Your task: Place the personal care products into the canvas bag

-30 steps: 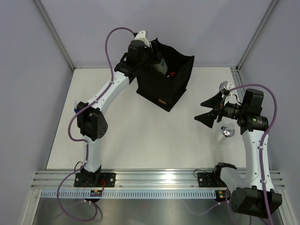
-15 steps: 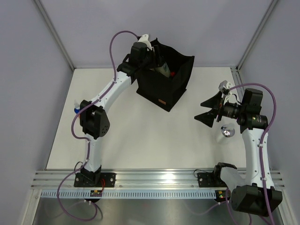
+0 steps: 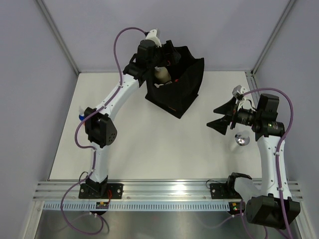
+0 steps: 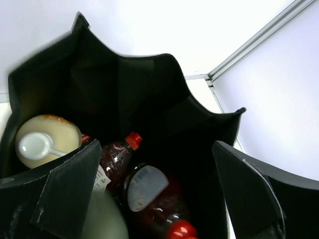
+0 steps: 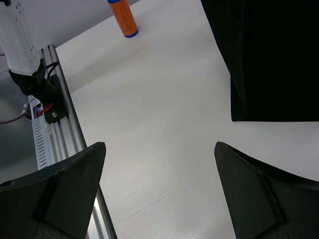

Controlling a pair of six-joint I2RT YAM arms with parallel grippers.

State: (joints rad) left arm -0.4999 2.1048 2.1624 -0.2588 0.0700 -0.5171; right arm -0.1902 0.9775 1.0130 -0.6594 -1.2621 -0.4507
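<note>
The black canvas bag (image 3: 175,97) stands at the back of the table, its walls pushed out of shape. My left gripper (image 3: 167,56) hangs over its mouth, open, with nothing between the fingers. In the left wrist view the gripper (image 4: 159,199) looks down on a beige bottle (image 4: 45,142), a maroon bottle with a red cap (image 4: 115,154), a dark red bottle (image 4: 149,191) and a blurred pale bottle (image 4: 102,219) by the left finger. That pale bottle (image 3: 162,74) also shows from above. My right gripper (image 3: 222,117) is open above bare table.
An orange bottle with a blue cap (image 5: 123,17) stands at the table's left side, and only its cap (image 3: 79,115) shows behind my left elbow. A small silver-white bottle (image 3: 242,140) sits beside my right arm. The bag's side (image 5: 269,59) fills the right wrist view's upper right.
My left gripper has opened and let the pale bottle drop into the bag. The bag's walls have buckled and shifted. The right arm has not moved.
</note>
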